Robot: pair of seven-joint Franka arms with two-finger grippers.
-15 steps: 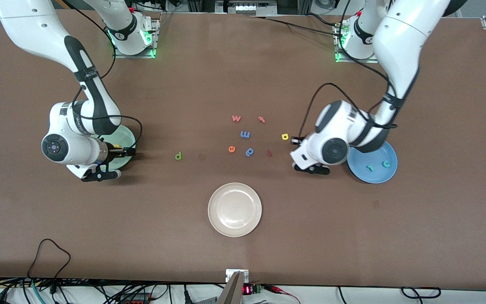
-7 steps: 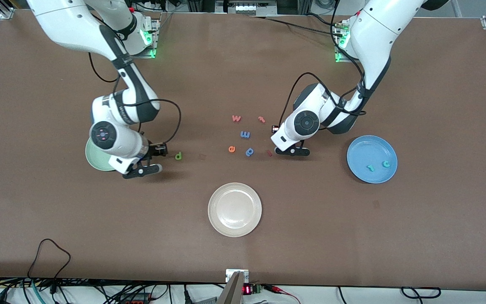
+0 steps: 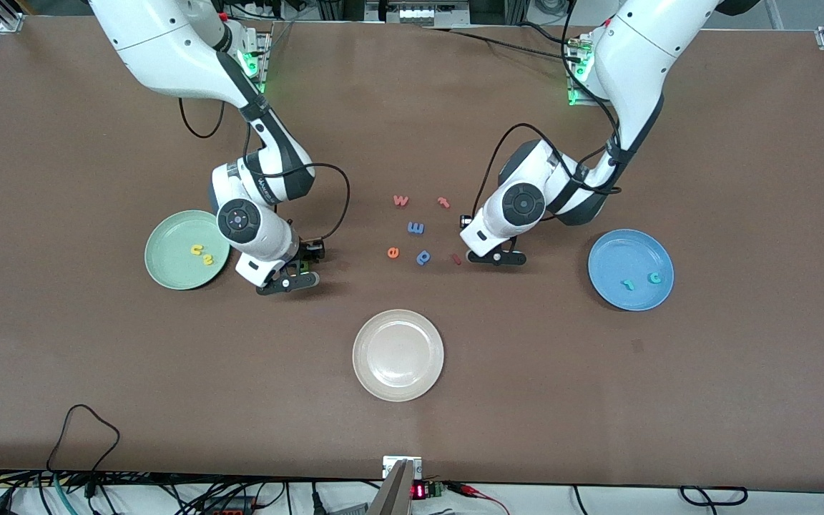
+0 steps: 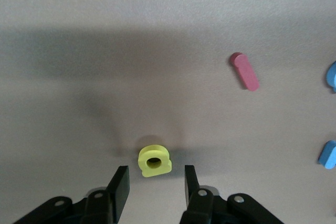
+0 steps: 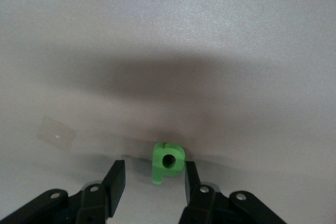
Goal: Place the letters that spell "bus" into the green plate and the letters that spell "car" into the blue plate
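Observation:
The green plate [image 3: 169, 268] holds two yellow letters [image 3: 202, 254]. In the blue plate [image 3: 616, 254] lie two teal letters [image 3: 641, 281]. My right gripper [image 3: 301, 266] is low over the table beside the green plate. It is open, and the green letter [image 5: 167, 161] lies flat between its fingertips [image 5: 118, 176], close to one of them. My left gripper [image 3: 482, 239] is down at the letter cluster's edge toward the blue plate. It is open too, with the yellow round letter [image 4: 154, 161] on the table just ahead of its fingertips [image 4: 122, 177].
A cluster of loose letters lies mid-table: an orange w [image 3: 400, 200], a blue one [image 3: 415, 228], an orange e [image 3: 393, 252], a blue p-shape [image 3: 423, 257] and a red piece [image 4: 244, 71]. A cream-white plate [image 3: 398, 386] sits nearer the front camera.
My right arm left the green plate, uncovering the two yellow letters, and came down around the green letter. My left arm swung from the blue plate to the yellow round letter, then held still.

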